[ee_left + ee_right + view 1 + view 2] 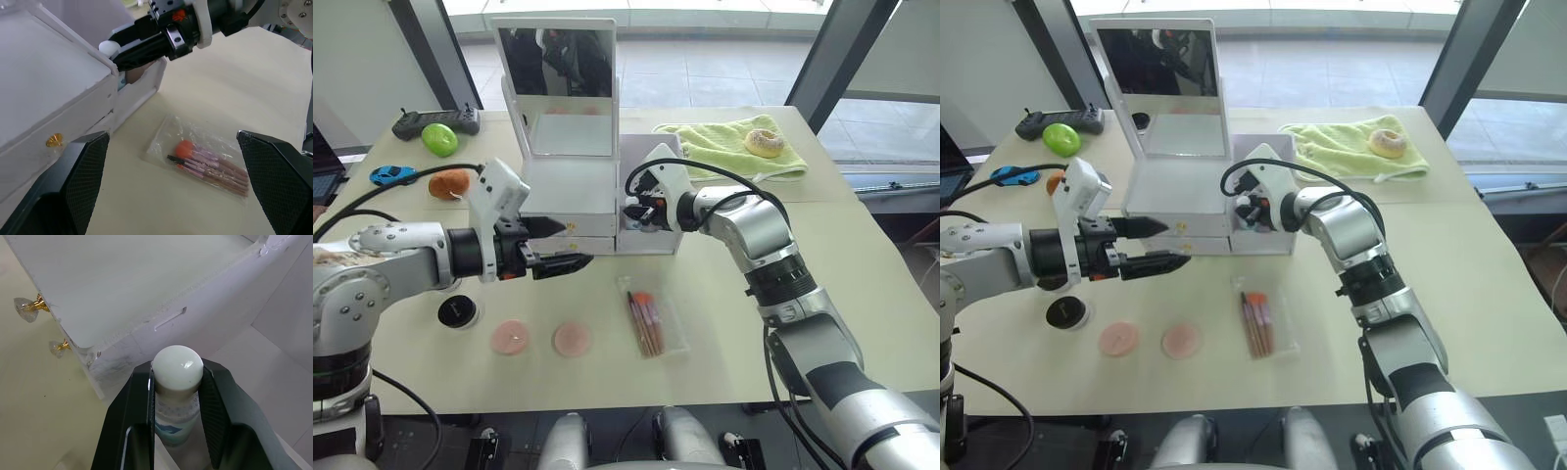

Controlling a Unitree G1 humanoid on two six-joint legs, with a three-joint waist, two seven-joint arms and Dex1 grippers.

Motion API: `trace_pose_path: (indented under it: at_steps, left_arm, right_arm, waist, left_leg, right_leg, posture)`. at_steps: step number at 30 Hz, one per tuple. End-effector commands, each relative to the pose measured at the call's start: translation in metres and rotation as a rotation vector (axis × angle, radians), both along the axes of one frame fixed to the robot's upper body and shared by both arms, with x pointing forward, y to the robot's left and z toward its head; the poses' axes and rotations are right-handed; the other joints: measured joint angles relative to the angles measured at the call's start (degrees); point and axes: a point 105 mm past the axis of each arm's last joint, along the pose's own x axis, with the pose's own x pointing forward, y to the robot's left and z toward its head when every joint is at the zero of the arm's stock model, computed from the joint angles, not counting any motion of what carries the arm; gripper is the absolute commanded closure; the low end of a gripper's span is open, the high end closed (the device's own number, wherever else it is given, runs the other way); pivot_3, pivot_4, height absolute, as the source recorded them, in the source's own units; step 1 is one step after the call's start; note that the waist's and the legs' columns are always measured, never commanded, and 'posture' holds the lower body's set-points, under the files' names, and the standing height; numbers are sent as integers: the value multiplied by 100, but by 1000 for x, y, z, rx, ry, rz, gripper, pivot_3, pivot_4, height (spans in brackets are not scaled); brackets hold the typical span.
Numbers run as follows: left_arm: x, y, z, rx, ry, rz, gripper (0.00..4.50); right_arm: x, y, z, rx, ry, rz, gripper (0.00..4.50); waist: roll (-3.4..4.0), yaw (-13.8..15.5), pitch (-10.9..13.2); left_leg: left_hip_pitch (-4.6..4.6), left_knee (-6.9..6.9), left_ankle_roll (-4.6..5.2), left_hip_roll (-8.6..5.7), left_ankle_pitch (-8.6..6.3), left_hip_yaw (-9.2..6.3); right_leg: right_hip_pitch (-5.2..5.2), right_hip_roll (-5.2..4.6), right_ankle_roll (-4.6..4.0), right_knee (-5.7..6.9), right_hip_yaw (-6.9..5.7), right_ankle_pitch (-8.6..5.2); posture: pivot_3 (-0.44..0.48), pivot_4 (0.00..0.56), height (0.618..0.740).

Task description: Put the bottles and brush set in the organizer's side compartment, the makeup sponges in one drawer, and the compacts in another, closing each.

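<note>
The bottle, with a round white cap and a pale blue label, is gripped at the neck by the right gripper, whose arm reaches across to the organizer's side compartment, and the bottle seems to be already inside it. The left gripper hovers with its fingers spread apart in front of the drawers. On the table, the brush set lies in its clear bag near two pink makeup sponges and a black compact.
</note>
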Motion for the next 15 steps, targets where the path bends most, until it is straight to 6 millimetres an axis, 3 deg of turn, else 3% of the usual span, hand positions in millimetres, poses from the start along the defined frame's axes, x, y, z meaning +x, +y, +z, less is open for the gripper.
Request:
trace_pose_path:
  at_steps: [1, 8, 11, 15]
  left_arm:
    - [1, -3, 14, 20, -87, -12, 0]
    - [3, -7, 9, -5, -149, -21, 0]
    - [2, -4, -6, 0, -166, -25, 0]
    - [-1, -3, -9, -28, -186, -45, 0]
  right_arm:
    - [-3, 2, 18, 31, -52, 16, 2852]
    - [-11, 2, 41, 60, -99, 36, 573]
    - [-15, 2, 51, 70, -119, 47, 573]
    - [-22, 0, 65, 83, -145, 58, 573]
  waist:
    - [1, -4, 0]
    - [2, -3, 1]
    - [3, -21, 2]
    - [2, -4, 2]
  left_leg:
    - [0, 0, 0, 0, 0, 0]
    - [-1, -1, -1, -1, 0, 1]
    - [1, -4, -1, 0, 0, 2]
    - [0, -3, -1, 0, 0, 0]
  right_leg:
    - [-1, 0, 0, -1, 0, 0]
    - [-3, -1, 0, 4, 2, 0]
    - [-5, 1, -1, 7, 3, 0]
    - [-8, 0, -1, 14, 2, -1]
  posture:
    - [0, 150, 740]
    - [0, 150, 740]
    - [0, 150, 740]
    - [0, 150, 740]
